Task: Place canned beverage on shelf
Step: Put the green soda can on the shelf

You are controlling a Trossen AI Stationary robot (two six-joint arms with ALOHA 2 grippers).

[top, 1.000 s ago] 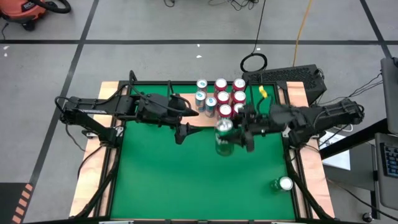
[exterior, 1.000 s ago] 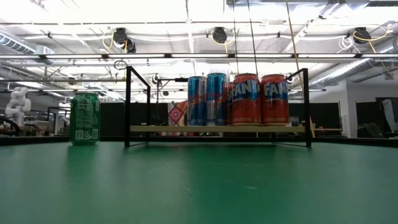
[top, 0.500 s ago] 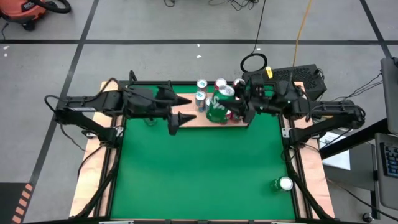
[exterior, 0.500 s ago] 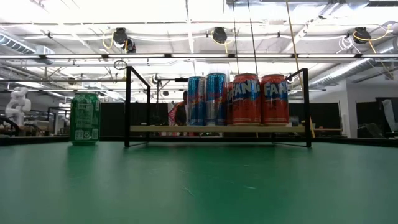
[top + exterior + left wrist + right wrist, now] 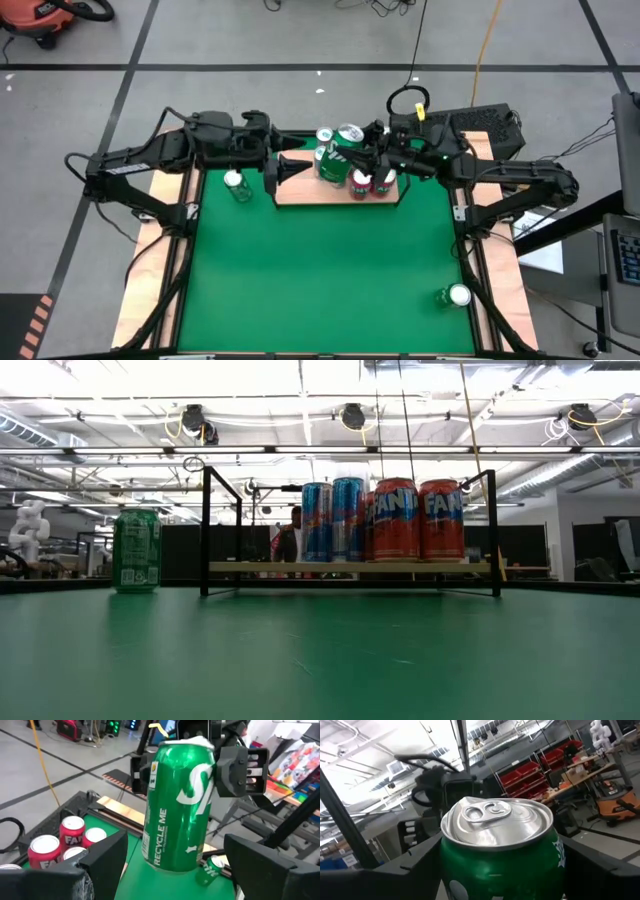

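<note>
My right gripper (image 5: 352, 158) is shut on a green can (image 5: 177, 800) and holds it in the air above the shelf (image 5: 300, 192). The shelf is a light-wood board with a black rail at the table's far edge. Several blue and red cans (image 5: 385, 520) stand upright on it. My left gripper (image 5: 284, 171) is open, just left of the held can at about its height, its fingers pointing at the can with a gap between. Another green can (image 5: 237, 185) stands on the green mat at the far left. My right gripper pinches the green can's side wall between its two fingers, one finger (image 5: 235, 767) on each side of the can's upper half (image 5: 202, 770). The fingers reach in about level from the table's right. The can is lifted clear of the shelf, top up and slightly tilted.
A third green can (image 5: 455, 296) stands near the table's near right corner. The shelf's black rail posts (image 5: 206, 530) rise at its ends. Pale wooden strips (image 5: 150, 290) run along the table's sides. The green mat (image 5: 320, 280) in front of the shelf is bare.
My right gripper has carried the green can from over the middle of the mat toward the far edge, to above the shelf, tipping its fingers upward. My left gripper has moved toward the far edge and risen a little, staying open.
</note>
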